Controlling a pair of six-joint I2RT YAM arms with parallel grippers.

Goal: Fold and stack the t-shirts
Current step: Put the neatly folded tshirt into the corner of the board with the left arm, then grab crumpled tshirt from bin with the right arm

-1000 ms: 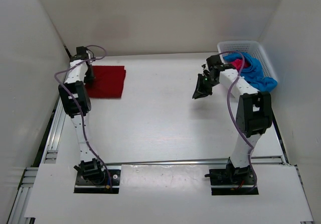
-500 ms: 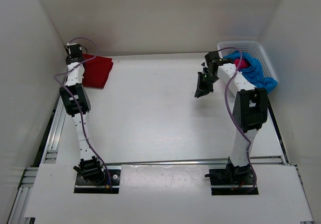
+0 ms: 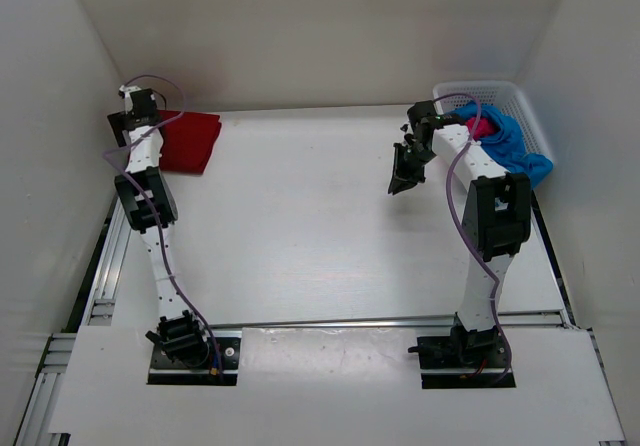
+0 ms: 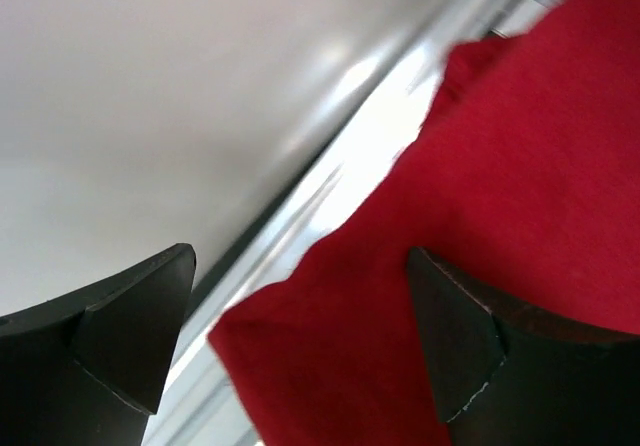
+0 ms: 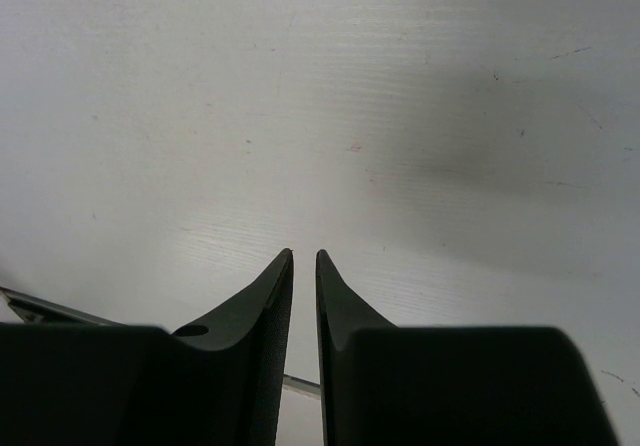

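The dark red shirt lies folded in the far left corner of the counter, out of the way, likely as the base of the stack. The left hand hovers over its edge, spread wide and empty. The right hand hangs mid-counter, narrowed to a slit, holding nothing. Far right, the blue shirt and pink shirt sit bunched in the basket, probably next.
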